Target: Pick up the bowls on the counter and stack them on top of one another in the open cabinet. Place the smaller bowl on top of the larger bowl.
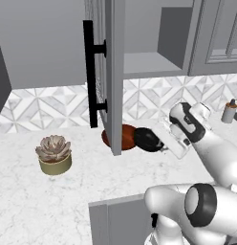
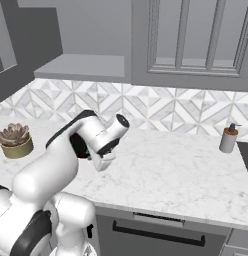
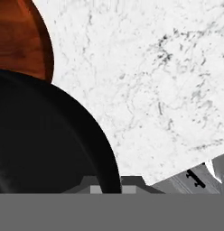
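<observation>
Left base view: your gripper point(image 1: 164, 143) sits mid-right of frame, right against the smaller bowl point(image 1: 147, 139), which is held tilted just above the edge of the larger bowl point(image 1: 124, 136) on the counter point(image 1: 82, 191) below the open cabinet point(image 1: 144, 62).

Right base view: the arm hides the bowls.

Hand view: black rim at lower left, straddling the finger line. Jaw state: closed on the rim.

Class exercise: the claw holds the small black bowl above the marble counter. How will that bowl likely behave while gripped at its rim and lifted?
The black bowl looks glossy and hard, so it probably stays rigid but may slip between the fingers. Its round wall curves away from a rim grip, so it could tilt. It is held close above the brown bowl, so a nudge might knock that one.
</observation>
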Controlling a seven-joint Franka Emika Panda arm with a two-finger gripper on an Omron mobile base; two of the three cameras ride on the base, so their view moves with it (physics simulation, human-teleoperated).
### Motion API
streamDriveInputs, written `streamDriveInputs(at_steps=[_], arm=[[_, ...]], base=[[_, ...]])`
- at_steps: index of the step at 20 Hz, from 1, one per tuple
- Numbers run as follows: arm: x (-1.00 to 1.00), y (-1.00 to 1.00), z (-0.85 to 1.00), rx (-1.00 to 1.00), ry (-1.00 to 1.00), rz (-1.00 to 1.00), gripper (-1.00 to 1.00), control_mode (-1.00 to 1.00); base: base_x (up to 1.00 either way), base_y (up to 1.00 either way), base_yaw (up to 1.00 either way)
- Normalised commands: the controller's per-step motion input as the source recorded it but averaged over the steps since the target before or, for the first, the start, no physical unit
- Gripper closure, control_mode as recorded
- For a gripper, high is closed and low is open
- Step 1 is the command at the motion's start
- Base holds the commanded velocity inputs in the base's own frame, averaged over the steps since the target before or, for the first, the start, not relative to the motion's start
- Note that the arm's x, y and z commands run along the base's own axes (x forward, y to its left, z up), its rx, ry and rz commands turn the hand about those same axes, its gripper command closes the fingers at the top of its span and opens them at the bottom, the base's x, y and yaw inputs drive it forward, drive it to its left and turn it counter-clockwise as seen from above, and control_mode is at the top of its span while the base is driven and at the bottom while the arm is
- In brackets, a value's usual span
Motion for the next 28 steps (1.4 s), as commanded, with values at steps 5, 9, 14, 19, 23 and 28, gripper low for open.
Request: streamDriveInputs(at_steps=[5,9,14,19,23,28], arm=[[1.00,0.42,0.61,0.00,0.00,-0.27,1.00,-1.00],[1.00,0.02,-0.31,0.00,0.22,-0.11,1.00,-1.00],[0.38,0.13,-0.22,-0.02,0.22,0.00,1.00,-1.00],[0.14,0.52,-0.17,-0.12,0.04,0.00,1.00,-1.00],[0.29,0.28,-0.63,-0.17,0.04,0.00,1.00,-1.00],[0.25,-0.05,-0.23,-0.07,0.00,0.00,1.00,-1.00]], base=[[0.00,0.00,0.00],[0.00,0.00,0.00],[0.00,0.00,0.00],[0.00,0.00,0.00],[0.00,0.00,0.00],[0.00,0.00,0.00]])
